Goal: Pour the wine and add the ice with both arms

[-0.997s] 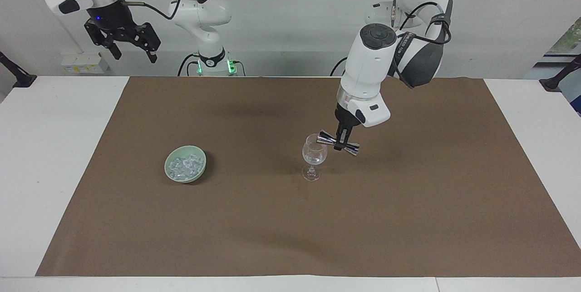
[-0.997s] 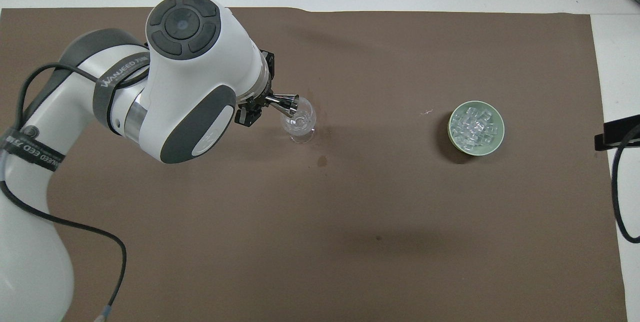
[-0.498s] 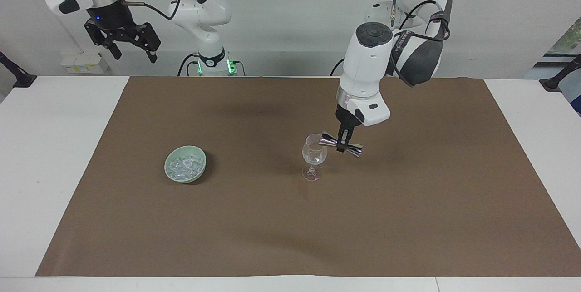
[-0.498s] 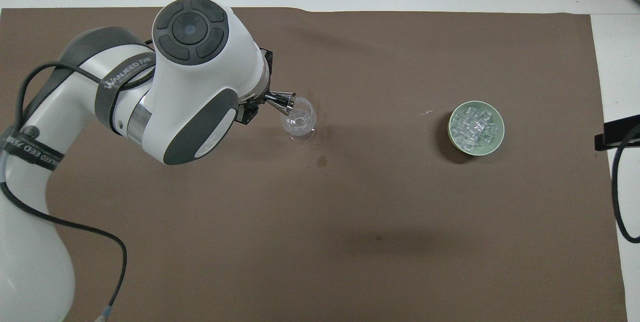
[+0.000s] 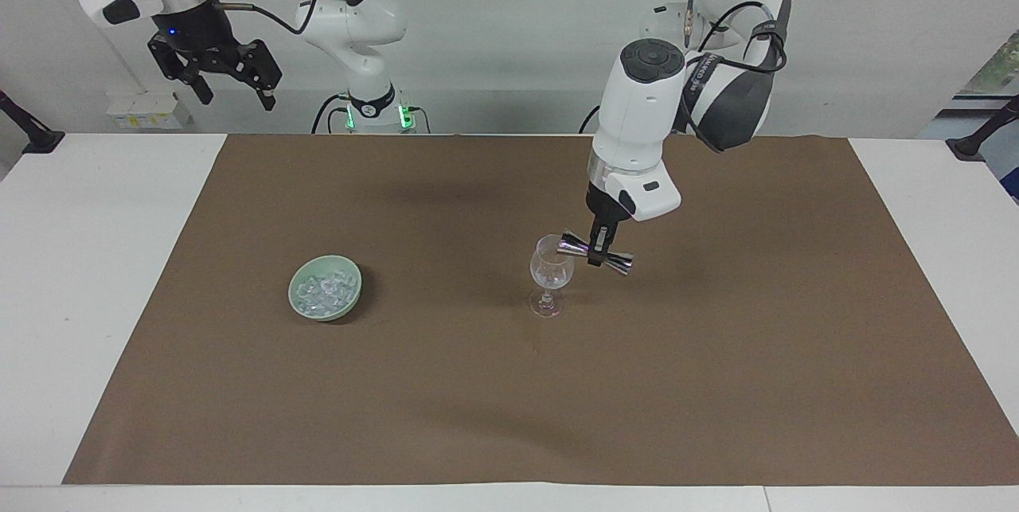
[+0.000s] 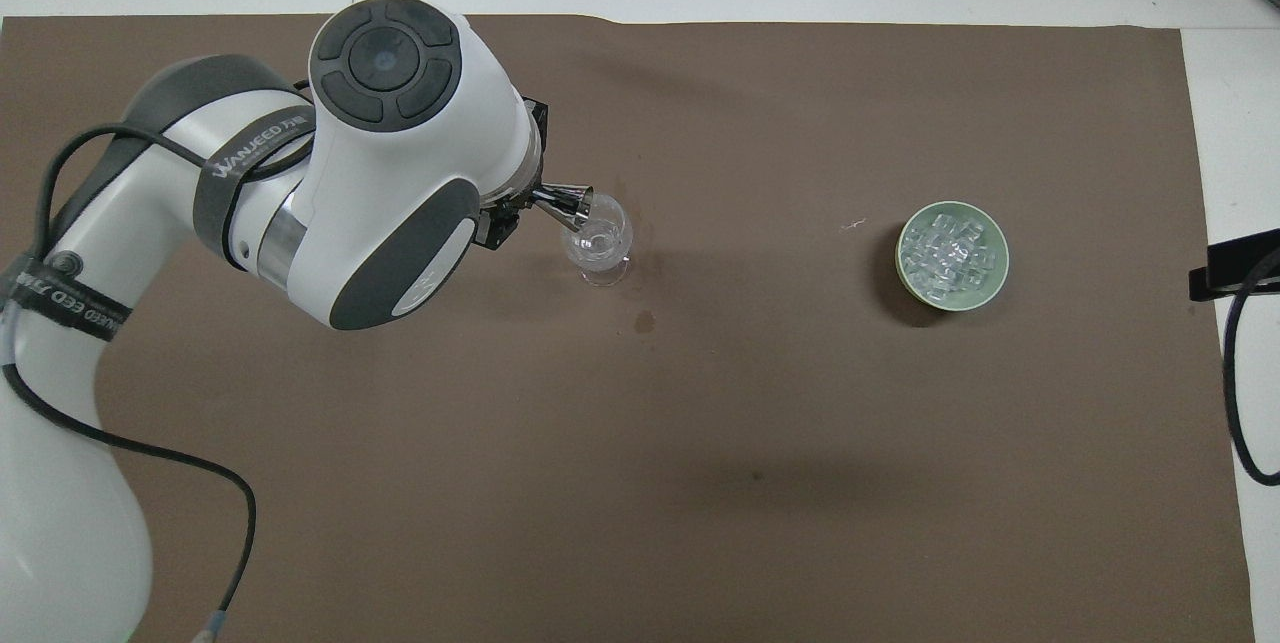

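The left arm has stayed almost still over the last second, and the left gripper has kept its fingers clamped on the waist of the jigger, a polished metal double cone lying almost level with one mouth at the rim of the stemmed glass. The tilt has barely altered, so the pour is judged to be at or near its end, with the ice step still to come. The right arm waits raised near its base; the right gripper hangs with its fingers spread and holds nothing. The brown mat is matte and flat, with a small dark spot nearer to the robots than the glass. The bowl is shallow, smooth and pale green, toward the right arm's end, well apart from the glass. The glass is thin, clear and upright on a short stem. The ice lies heaped in the bowl as small glassy chunks.
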